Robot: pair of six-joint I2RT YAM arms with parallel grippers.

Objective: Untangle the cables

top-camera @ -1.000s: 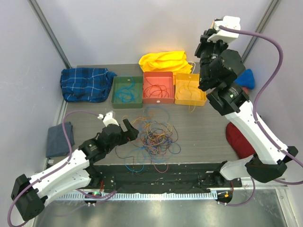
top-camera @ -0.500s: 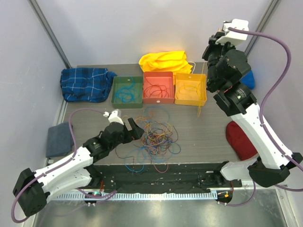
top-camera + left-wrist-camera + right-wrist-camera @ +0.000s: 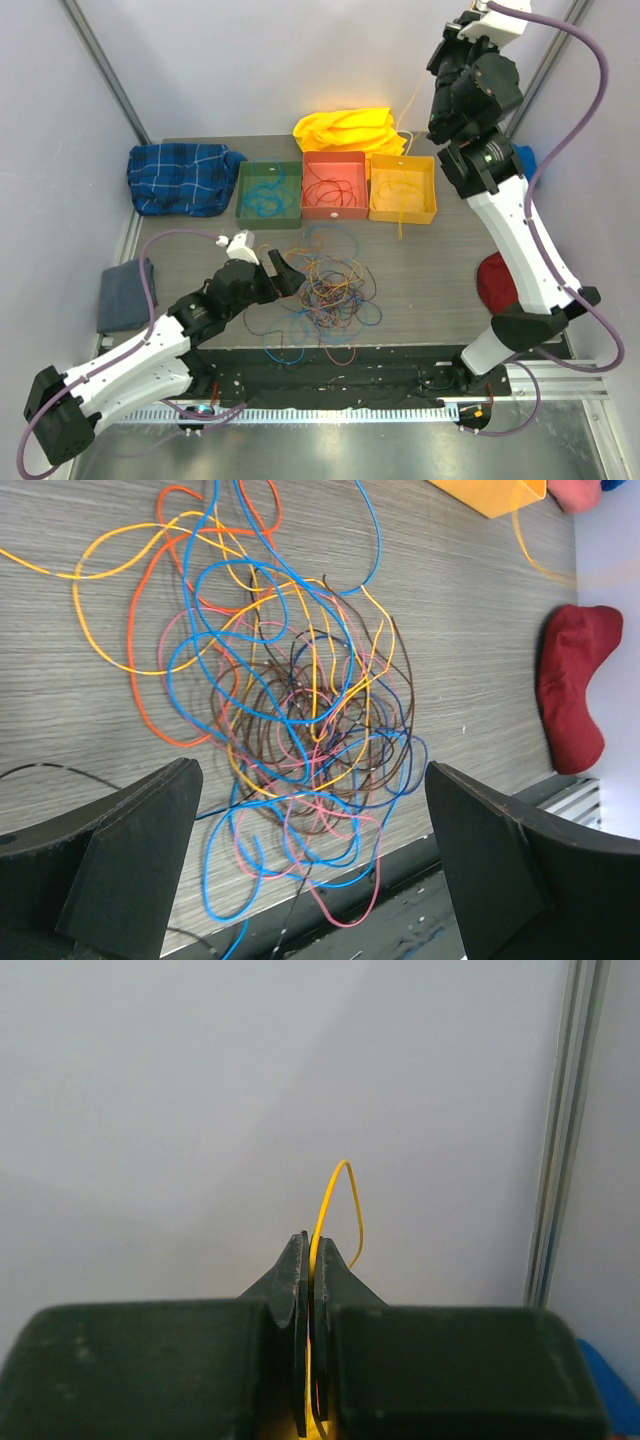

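1. Far left of the dark wood-grain tabletop (image 3: pixel 440 270): a folded grey cloth (image 3: pixel 125 295), with a crumpled blue plaid cloth (image 3: pixel 180 177) behind it.
2. Left claw (image 3: pixel 310 780): fingers spread wide, gripping nothing, low at the left side of the tangle; can't tell if it touches.
3. Tangle of thin multicoloured cables (image 3: pixel 330 290): lies mid-tabletop, in front of the bins.
4. Back row, side by side: green plastic bin (image 3: pixel 268 218) with blue strands, red-orange plastic bin (image 3: pixel 333 212) with red strands, yellow plastic bin (image 3: pixel 402 216) with yellow strands.
5. Bunched yellow cloth (image 3: pixel 345 128) sits behind the bins.
6. Right claw (image 3: pixel 309 1250): high above the yellow bin, fingers pressed together, pinching a thin yellow cable (image 3: pixel 335 1185) that hangs down to that bin.
7. Right edge: dark red cloth (image 3: pixel 495 285).
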